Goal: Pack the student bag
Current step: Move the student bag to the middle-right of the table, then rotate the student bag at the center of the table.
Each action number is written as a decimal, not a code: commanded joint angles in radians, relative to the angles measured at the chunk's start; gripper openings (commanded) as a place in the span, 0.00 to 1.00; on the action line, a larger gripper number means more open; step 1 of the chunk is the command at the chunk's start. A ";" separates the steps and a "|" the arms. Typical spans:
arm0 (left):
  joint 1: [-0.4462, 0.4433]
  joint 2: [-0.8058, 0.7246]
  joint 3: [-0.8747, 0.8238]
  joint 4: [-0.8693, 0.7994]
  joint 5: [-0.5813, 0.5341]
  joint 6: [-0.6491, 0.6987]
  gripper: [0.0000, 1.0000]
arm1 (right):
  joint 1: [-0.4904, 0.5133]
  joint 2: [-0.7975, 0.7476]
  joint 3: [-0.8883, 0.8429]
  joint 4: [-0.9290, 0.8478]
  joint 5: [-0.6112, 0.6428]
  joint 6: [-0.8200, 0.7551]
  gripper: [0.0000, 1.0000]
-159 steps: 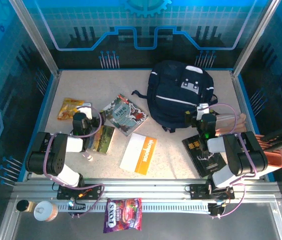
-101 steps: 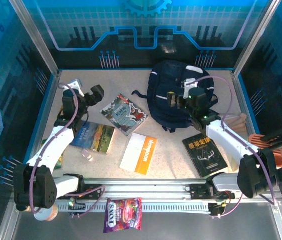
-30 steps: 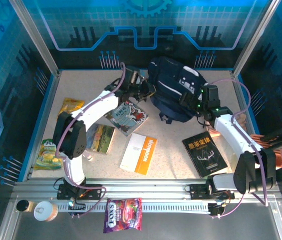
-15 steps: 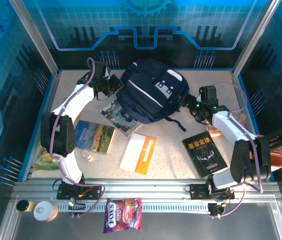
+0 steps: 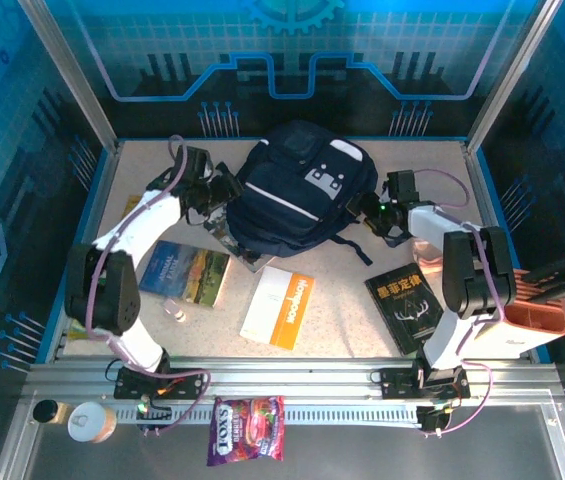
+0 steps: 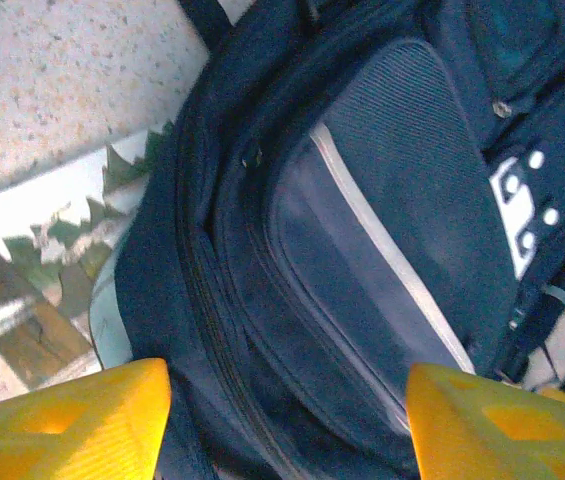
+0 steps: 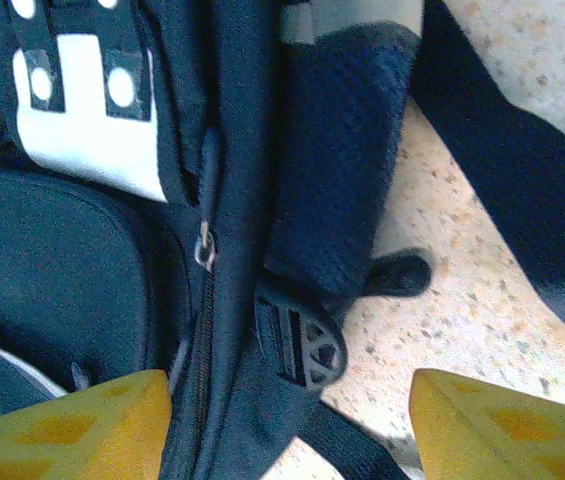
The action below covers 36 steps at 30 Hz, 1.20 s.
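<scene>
Step in hand: we judge that we are at the start, squaring up the student bag point(image 5: 297, 190) so it can be opened. Its zips look shut, and the books lie outside it.
Bag: it lies flat at the back middle of the tabletop point(image 5: 352, 300) with its pale patch upward, and its left edge overlaps a picture book point(image 5: 224, 228).
Left claw point(image 5: 224, 192): it is at the bag's left side with the fingers apart and nothing clamped; in the wrist view the front pocket lies ahead of it.
Right claw point(image 5: 362, 213): it is at the bag's right side, also apart and empty, above a strap buckle point(image 7: 307, 350) and near a zip pull point(image 7: 203, 247).
Next move: we think one claw must pinch a zip pull while the other steadies the soft fabric.
Waiting: a landscape book point(image 5: 187, 272), an orange-and-white booklet point(image 5: 280, 305) and a black book point(image 5: 410, 308) lie nearer the arms.
Surface: the tabletop is pale, speckled and flat.
Room: blue panelled walls on a metal frame surround it.
</scene>
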 commanded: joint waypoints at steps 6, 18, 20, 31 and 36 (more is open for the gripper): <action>-0.135 -0.164 -0.272 0.170 0.049 -0.226 0.79 | -0.013 0.134 0.120 -0.027 -0.005 -0.024 0.69; -0.202 -0.033 -0.306 0.319 0.081 -0.323 0.81 | -0.011 0.218 0.179 0.054 -0.079 -0.061 0.53; -0.201 -0.003 -0.279 0.319 0.071 -0.310 0.81 | -0.012 0.214 0.168 0.086 -0.104 -0.067 0.44; -0.149 0.149 -0.123 0.277 0.029 -0.235 0.80 | -0.014 -0.005 0.020 0.144 -0.185 -0.058 0.05; -0.140 0.173 -0.068 0.253 -0.006 -0.225 0.80 | -0.016 -0.150 -0.072 0.136 -0.193 0.001 0.03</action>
